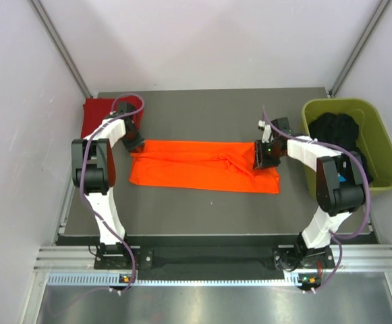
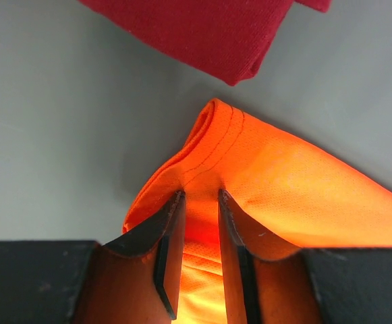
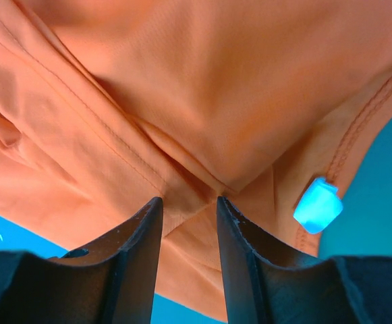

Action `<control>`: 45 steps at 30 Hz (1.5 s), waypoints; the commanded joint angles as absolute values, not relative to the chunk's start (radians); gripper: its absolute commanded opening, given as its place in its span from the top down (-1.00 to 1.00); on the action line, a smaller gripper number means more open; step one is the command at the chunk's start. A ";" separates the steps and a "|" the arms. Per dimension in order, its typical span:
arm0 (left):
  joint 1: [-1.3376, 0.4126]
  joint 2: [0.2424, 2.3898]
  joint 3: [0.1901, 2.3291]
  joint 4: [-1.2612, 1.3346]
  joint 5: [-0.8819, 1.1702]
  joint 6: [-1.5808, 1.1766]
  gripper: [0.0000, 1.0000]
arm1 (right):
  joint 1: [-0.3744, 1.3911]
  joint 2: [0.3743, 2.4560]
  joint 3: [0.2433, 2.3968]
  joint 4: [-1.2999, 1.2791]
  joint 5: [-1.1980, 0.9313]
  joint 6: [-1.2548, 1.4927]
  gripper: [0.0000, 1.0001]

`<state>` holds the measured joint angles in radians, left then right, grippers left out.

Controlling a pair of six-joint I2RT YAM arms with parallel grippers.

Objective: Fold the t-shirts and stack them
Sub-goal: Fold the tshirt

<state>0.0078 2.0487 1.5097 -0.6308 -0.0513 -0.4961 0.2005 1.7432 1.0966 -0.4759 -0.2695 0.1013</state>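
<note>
The bright orange t-shirt (image 1: 202, 167) lies as a long band across the middle of the table. My left gripper (image 1: 135, 142) is at its far left corner and is part open at the orange fabric (image 2: 303, 182); the gripper (image 2: 200, 194) shows the cloth between its fingers. My right gripper (image 1: 264, 155) is at the shirt's far right end, part open over a gathered fold; creases in the orange cloth (image 3: 216, 81) converge at the gripper (image 3: 189, 200). The dark red t-shirt (image 1: 97, 116) (image 2: 209, 34) lies folded at the back left corner, just beyond the left gripper.
An olive-green tub (image 1: 384, 182) holding dark clothes (image 1: 337, 128) stands at the right edge, close behind my right arm. A pale label (image 3: 317, 204) is on the orange shirt beside the right fingers. White walls close in the table's left, back and right sides.
</note>
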 commanded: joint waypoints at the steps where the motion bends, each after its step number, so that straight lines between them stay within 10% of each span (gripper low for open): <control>1: 0.012 2.031 1.474 -0.635 -0.087 -0.515 0.37 | 0.204 1.677 1.071 -0.457 -0.261 0.115 0.23; 17: 0.014 2.011 1.433 -0.617 -0.087 -0.532 0.38 | 0.221 1.684 1.011 -0.341 -0.267 0.114 0.38; 23: 0.014 2.008 1.416 -0.614 -0.095 -0.535 0.39 | 0.219 1.634 1.000 -0.337 -0.249 0.083 1.00; 45: 0.012 1.914 1.345 -0.635 -0.164 -0.574 0.27 | 0.383 1.281 0.876 -0.407 0.195 -0.072 1.00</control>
